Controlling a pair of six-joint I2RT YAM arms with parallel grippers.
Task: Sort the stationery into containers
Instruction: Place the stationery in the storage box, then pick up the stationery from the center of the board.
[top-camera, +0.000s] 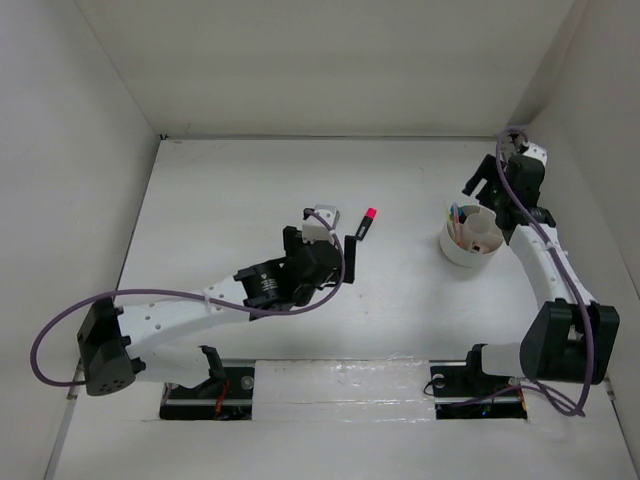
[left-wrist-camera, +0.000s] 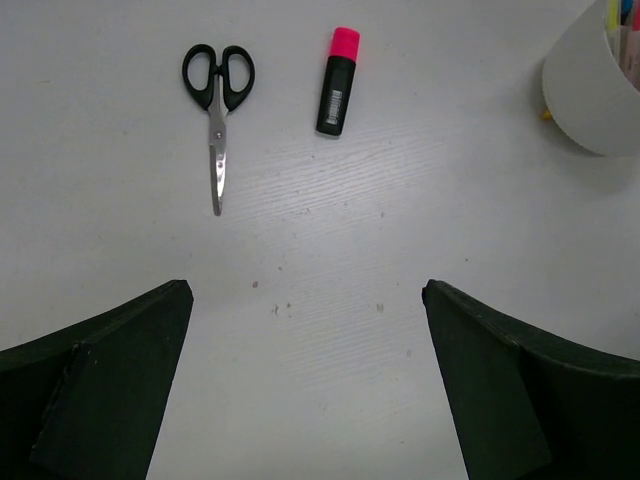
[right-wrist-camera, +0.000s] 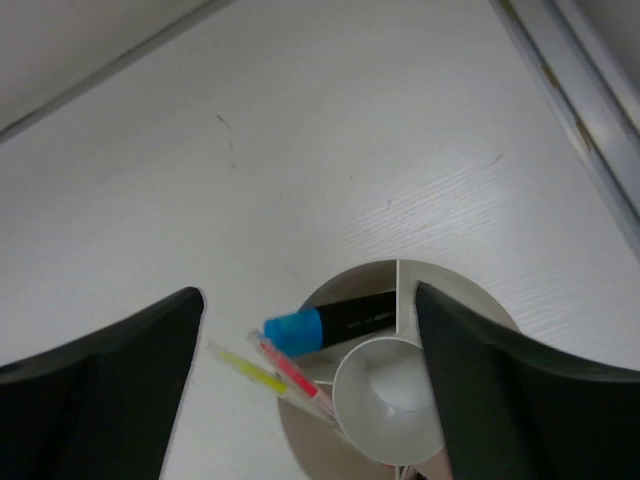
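Note:
Black-handled scissors (left-wrist-camera: 216, 105) lie flat on the table, with a pink-capped black marker (left-wrist-camera: 339, 82) (top-camera: 366, 224) to their right. My left gripper (left-wrist-camera: 306, 288) (top-camera: 338, 235) hovers short of both, open and holding nothing. The round white container (right-wrist-camera: 345, 277) (top-camera: 472, 240) (left-wrist-camera: 590, 90) stands at the right. My right gripper (right-wrist-camera: 308, 295) hangs open just above it. A blue-capped marker (right-wrist-camera: 330, 322) lies slanted in one compartment, free of the fingers. A red pen (right-wrist-camera: 290, 372) and a pale yellow stick (right-wrist-camera: 250, 372) lean out over the rim.
White walls close the table in at the back, left and right (top-camera: 590, 120). The container stands near the right wall. A wall-base strip (right-wrist-camera: 570, 110) runs beside it in the right wrist view.

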